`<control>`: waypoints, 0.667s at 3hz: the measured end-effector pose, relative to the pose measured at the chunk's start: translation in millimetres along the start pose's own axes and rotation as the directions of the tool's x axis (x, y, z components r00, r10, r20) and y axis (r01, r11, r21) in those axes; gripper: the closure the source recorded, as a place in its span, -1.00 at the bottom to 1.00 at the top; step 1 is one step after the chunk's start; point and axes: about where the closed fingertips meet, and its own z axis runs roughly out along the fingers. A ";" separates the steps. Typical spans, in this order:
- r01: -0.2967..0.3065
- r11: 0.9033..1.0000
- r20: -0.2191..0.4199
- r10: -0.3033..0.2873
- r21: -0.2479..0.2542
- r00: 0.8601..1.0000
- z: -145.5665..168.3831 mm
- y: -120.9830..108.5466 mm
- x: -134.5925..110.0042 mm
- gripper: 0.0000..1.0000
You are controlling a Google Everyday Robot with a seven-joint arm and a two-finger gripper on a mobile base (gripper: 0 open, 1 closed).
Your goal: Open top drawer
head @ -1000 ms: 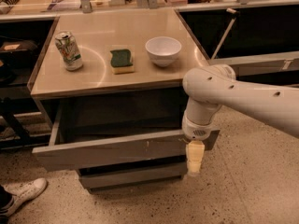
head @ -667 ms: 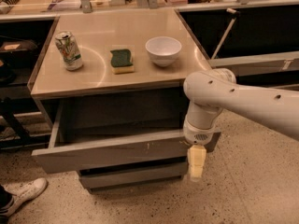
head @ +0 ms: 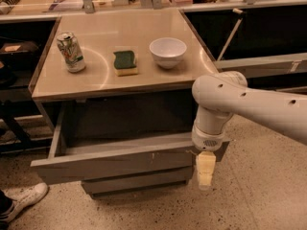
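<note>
The top drawer [head: 115, 164] is a wide grey handleless drawer under the beige counter. It stands pulled well out toward me, and its dark inside shows behind the front panel. Small pale scratches mark the panel near its right end. My gripper [head: 205, 172] hangs from the white arm at the drawer's right front corner, its pale yellow fingers [head: 205, 169] pointing down in front of the panel's right end. A narrower grey drawer [head: 136, 182] sits shut below.
On the counter [head: 158, 80] stand a drinks can [head: 71, 51], a green-and-yellow sponge [head: 125, 63] and a white bowl [head: 168, 51]. A white shoe [head: 19, 202] is on the speckled floor at the lower left. Dark shelving flanks the cabinet.
The drawer has come out slightly further toward me, and the gripper has moved with its right front corner.
</note>
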 end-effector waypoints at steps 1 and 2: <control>-0.001 1.000 -0.001 0.001 -0.001 1.000 -1.5 1.4 0.4 -1.00; -0.027 0.999 -0.018 0.027 -0.018 0.999 -2.0 29.5 12.8 -1.00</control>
